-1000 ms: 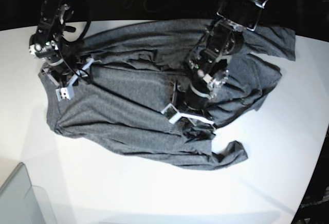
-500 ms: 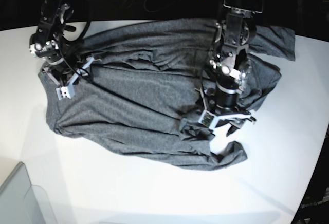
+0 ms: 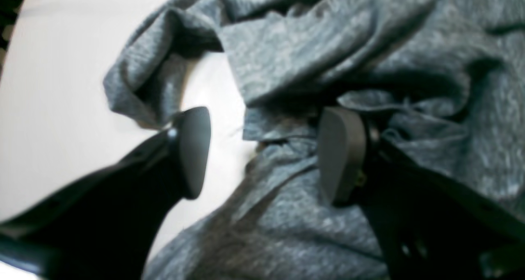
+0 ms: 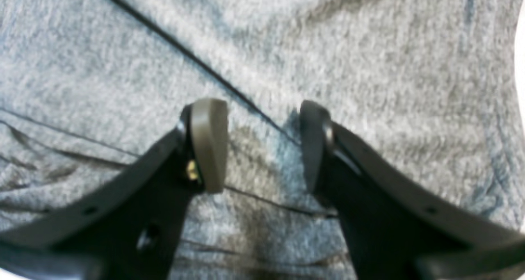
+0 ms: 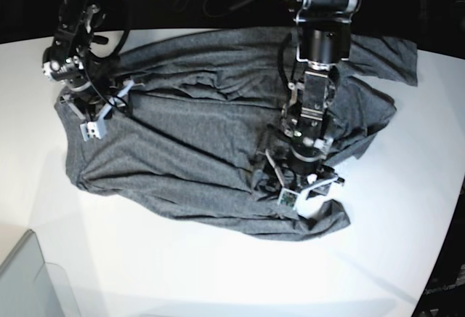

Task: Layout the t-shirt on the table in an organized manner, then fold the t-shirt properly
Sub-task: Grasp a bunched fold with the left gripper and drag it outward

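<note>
A dark grey knit t-shirt [image 5: 196, 150] lies rumpled across a glossy white table [image 5: 182, 273]. The left gripper [image 3: 262, 153] stands with its jaws wide apart and nothing between them, one pad over bare table, the other against a bunched fold at the shirt's edge. The right gripper [image 4: 262, 144] is also spread wide and empty, hovering over flat fabric crossed by dark seams. Only the overhead view shows the whole shirt; the wrist views show its fuzzy, flecked weave.
</note>
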